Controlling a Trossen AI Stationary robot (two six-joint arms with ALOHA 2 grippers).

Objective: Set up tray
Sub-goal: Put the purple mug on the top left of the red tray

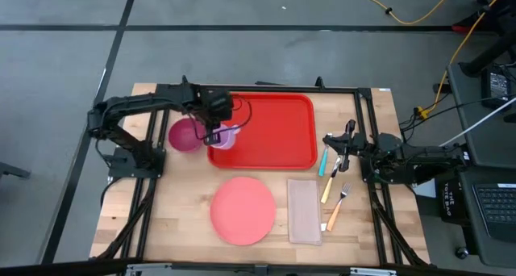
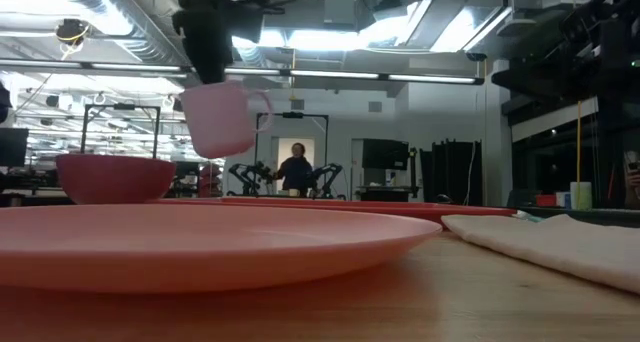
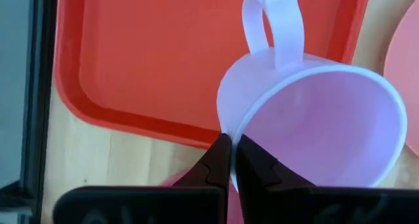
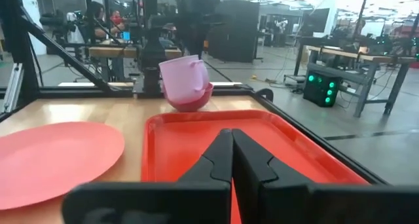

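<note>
Left gripper (image 1: 216, 135) pinches pale pink mug (image 1: 225, 136) by rim, lifted over left edge of red tray (image 1: 274, 123), frame centre. Best approach: carry mug fully inside rim, lower level, then release. Right gripper (image 1: 339, 140) closed, empty, right of tray.

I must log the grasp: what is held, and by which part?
The left end effector holds the pale pink cup by its rim, lifted above the tray.
</note>
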